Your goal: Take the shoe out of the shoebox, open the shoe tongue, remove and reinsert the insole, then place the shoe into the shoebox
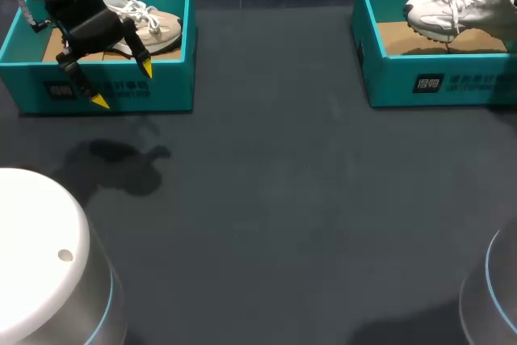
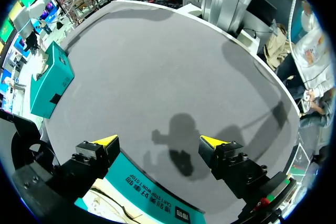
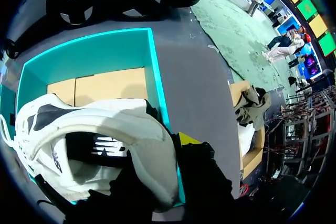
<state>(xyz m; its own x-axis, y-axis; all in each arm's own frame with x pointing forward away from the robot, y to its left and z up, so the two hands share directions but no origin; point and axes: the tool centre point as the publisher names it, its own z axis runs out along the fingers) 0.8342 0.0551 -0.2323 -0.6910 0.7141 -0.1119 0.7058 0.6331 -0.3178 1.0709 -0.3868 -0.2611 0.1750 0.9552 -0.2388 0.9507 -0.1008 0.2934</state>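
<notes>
The right hand (image 3: pixel 157 162) looks clamped on the shoe (image 3: pixel 94 124), heel-end, inside its shoebox (image 3: pixel 94 51); the left hand (image 2: pixel 158 141) hangs apart. Putting-in step: next, lower it and let go.

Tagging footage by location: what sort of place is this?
Likely a robot lab bench: dark grey table, left teal cardboard shoebox and right teal cardboard shoebox with white sneakers, yellow-tipped left gripper.
</notes>
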